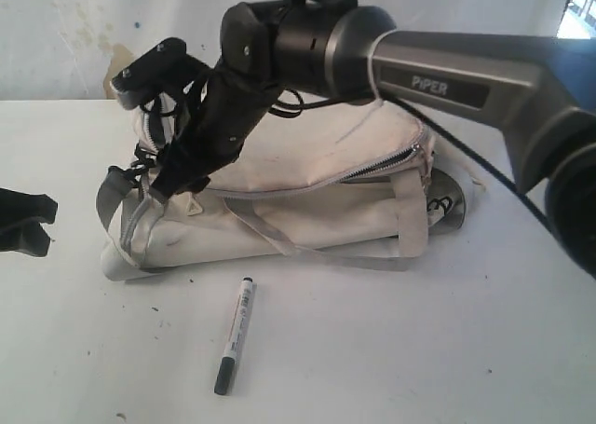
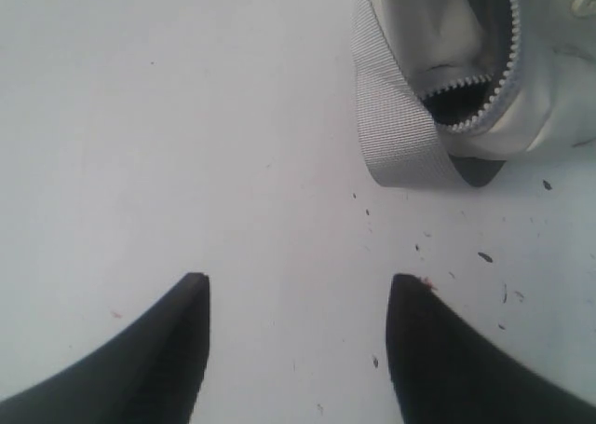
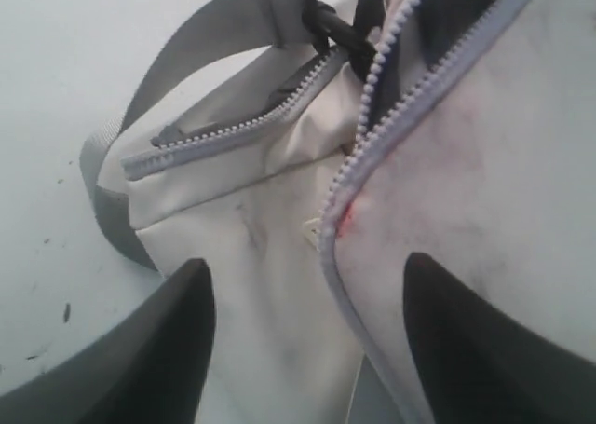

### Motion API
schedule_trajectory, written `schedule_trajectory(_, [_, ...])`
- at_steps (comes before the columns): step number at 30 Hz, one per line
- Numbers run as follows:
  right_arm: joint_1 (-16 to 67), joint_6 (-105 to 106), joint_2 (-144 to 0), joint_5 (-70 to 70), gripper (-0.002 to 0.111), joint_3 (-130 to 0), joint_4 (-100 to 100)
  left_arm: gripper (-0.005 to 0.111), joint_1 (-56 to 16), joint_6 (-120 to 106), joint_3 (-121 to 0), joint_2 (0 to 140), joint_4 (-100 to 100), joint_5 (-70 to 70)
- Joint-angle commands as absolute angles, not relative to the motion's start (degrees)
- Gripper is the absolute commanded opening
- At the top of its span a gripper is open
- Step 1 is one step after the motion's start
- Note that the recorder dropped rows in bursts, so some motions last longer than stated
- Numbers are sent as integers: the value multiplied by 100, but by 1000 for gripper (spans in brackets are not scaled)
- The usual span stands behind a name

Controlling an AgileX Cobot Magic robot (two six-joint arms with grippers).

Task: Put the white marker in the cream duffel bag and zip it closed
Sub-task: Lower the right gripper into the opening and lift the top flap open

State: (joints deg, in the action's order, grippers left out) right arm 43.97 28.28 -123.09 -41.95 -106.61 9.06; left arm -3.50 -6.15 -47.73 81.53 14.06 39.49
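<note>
Marker point(image 1: 235, 335) lies on the tabletop point(image 1: 419, 349) at six o'clock of the bag point(image 1: 307, 224), untouched. Right tool point(image 3: 303, 280), released and empty, hovers over the bag's part-open zipper point(image 3: 372, 116); left tool point(image 2: 298, 289) sits released at nine o'clock. Widening the opening seems the step in hand; next comes a pinch on the marker.

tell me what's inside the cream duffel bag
Through the open zipper only dark lining shows; the rest inside the cream duffel bag is hidden by fabric. The white marker lies outside, on the table.
</note>
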Motion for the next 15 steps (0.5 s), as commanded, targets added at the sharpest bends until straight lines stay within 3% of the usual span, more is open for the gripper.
schedule_trajectory(1, [4535, 2859, -12608, -3923, 55, -10657, 415, 59, -345, -633, -4747, 8089, 1367, 3893])
schedule_trajectory(9, [4557, 2805, -12939, -3310, 52, -10657, -119, 59, -345, -633, -4747, 8089, 1367, 3838])
schedule_trajectory(15, [4557, 2805, -13023, -3249, 10, -10657, -318, 59, -345, -633, -4747, 8089, 1367, 3809])
